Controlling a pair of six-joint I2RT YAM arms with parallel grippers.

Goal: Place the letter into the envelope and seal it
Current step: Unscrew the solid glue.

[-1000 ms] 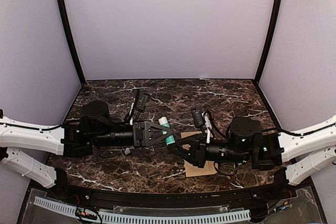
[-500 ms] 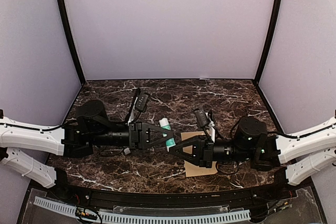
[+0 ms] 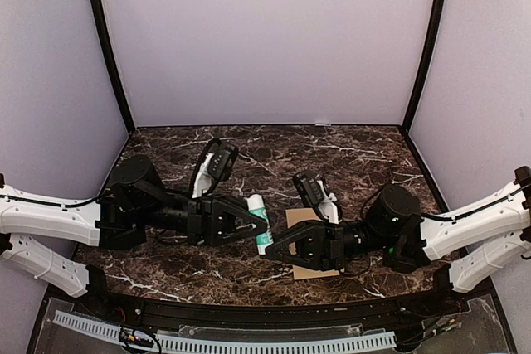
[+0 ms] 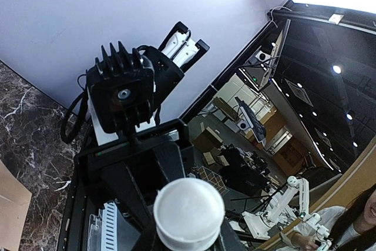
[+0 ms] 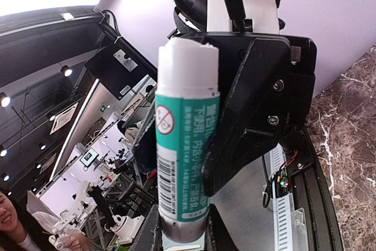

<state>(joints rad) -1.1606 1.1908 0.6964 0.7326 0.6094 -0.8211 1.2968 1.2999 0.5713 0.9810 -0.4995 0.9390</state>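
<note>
A glue stick [image 3: 260, 223] with a white top and teal label is held upright above the table between both grippers. My left gripper [image 3: 249, 223] is shut on its middle. My right gripper [image 3: 270, 248] is shut on its white lower end. The tan envelope [image 3: 301, 218] lies flat on the table under the right gripper, mostly covered by it. The letter is hidden or out of view. In the left wrist view the stick's white round end [image 4: 189, 210] fills my left gripper [image 4: 189, 230]. In the right wrist view the stick [image 5: 185, 139] rises from my right gripper [image 5: 183, 236].
The dark marble table [image 3: 357, 151] is enclosed by lilac walls at the back and sides. A black rail with a white cable chain [image 3: 249, 341] runs along the near edge. An envelope corner [image 4: 10, 204] shows at the left wrist view's lower left.
Both wrists have tilted upward and the glue stick has swung more upright and slightly nearer. My right gripper has risen, still shut on the stick's lower end.
</note>
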